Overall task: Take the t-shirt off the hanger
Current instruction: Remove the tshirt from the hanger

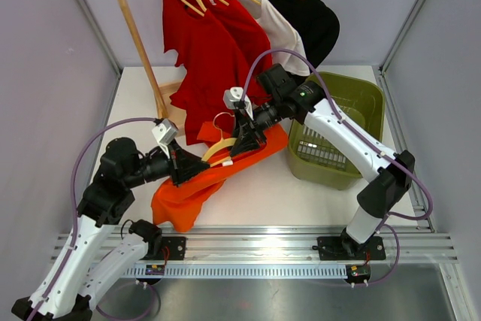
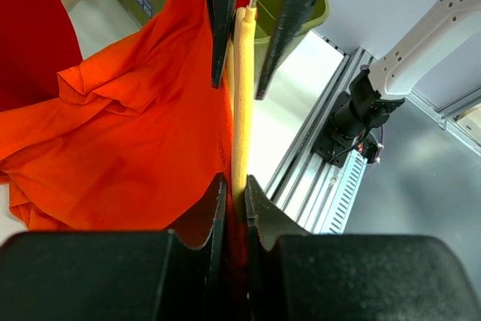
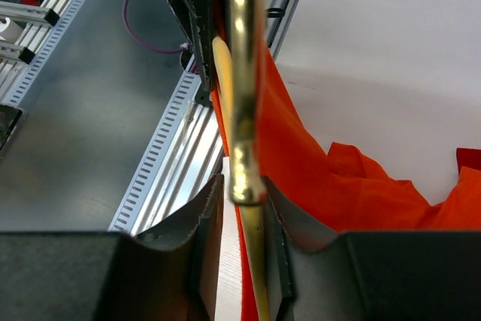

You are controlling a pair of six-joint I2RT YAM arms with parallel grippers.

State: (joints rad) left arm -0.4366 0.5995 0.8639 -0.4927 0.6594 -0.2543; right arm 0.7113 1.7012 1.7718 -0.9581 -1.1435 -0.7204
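High over the surface (image 1: 259, 195), the left pincer (image 1: 201, 165) clamps one arm of the hanger (image 1: 218, 149); the right pincer (image 1: 244, 144) pinches its hook. The orange t-shirt (image 1: 184, 201) drapes from it. Cloth caught in the left grip could snag.

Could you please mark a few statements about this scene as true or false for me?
1. The orange t-shirt lies on the table. True.
2. The left gripper is open and empty. False: it is shut on the hanger.
3. The orange t-shirt is inside the green basket. False: it lies beside the basket.
4. The right gripper has its jaws either side of the metal hook. True.
5. A red shirt hangs on the wooden rack. True.
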